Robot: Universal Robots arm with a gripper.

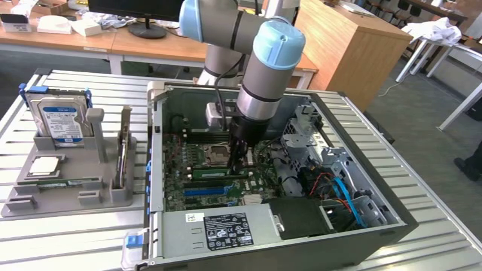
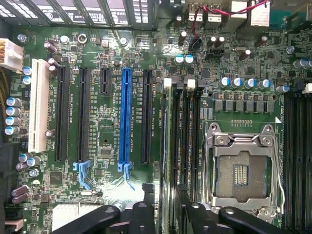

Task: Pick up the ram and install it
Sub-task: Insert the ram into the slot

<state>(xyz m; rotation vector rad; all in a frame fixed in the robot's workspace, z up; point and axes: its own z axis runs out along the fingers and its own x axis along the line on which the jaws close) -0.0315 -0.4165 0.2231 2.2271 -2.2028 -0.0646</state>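
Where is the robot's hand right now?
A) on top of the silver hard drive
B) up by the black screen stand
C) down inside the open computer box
C: the gripper is down inside the open computer case, just above the green motherboard.

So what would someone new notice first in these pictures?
The robot arm with pale blue joints, its gripper down inside the open computer case. Then the bright blue slot on the green motherboard in the wrist view, and the hard drive standing in the grey holder on the exterior view's left.
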